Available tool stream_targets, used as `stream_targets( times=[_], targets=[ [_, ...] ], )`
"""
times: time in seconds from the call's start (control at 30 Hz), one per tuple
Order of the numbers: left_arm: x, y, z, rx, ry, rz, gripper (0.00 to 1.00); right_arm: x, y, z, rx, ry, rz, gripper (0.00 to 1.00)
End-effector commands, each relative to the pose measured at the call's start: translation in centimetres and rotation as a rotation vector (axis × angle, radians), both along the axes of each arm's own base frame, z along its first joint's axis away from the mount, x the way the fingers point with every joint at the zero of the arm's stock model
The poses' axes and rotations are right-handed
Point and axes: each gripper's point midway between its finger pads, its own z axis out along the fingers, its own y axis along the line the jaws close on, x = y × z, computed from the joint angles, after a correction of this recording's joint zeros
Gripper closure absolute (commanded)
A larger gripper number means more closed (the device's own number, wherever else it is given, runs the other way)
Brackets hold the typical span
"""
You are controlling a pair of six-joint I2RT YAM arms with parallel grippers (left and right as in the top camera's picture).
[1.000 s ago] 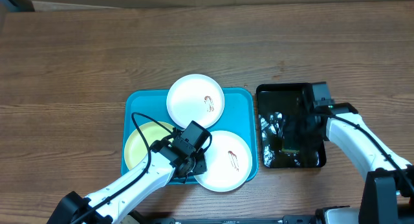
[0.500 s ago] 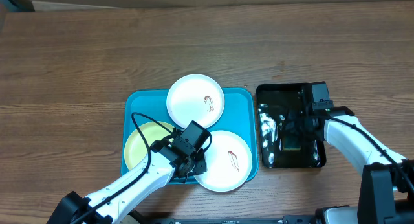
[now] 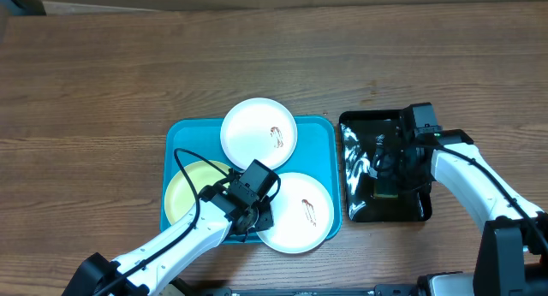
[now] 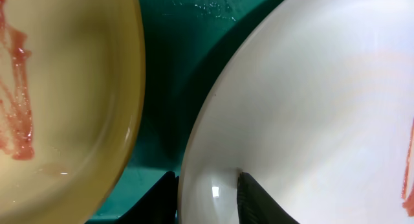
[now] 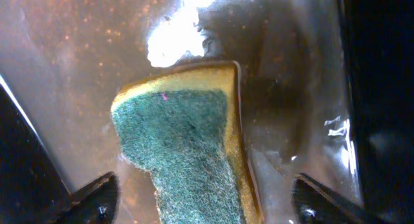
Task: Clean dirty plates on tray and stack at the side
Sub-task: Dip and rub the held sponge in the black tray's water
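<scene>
On the wooden table [image 3: 103,91], the turquoise tray [image 3: 180,138] held three smeared plates [image 3: 259,133]. The left gripper [image 4: 206,195] stood open astride the nearest white plate's rim. The right gripper [image 5: 207,204] hung spread astride the sponge [image 5: 181,133] in the black tray [image 3: 411,212]; I reckoned it should close squarely across the sponge's sides.

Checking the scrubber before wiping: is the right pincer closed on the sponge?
No, the right pincer stands open, its fingers apart from the sponge on both sides.

Robot lab: arms [image 3: 467,172] at wooden table [image 3: 103,74]

Bright even light, glare on black tray [image 3: 377,125], close-ups soft
</scene>
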Motion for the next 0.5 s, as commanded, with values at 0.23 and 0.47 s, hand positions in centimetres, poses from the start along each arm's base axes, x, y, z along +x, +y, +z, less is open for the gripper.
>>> stream_targets(
  times=[0.23, 0.47],
  targets=[
    [0.3, 0.5, -0.2, 0.031, -0.026, 0.022, 0.91, -1.6, -0.2, -1.7, -0.002, 0.032, -0.002, 0.82],
    [0.4, 0.3, -0.1, 0.021, -0.034, 0.0, 0.96, -1.2, -0.2, 1.0, -0.007, 0.056, -0.002, 0.96]
  ],
)
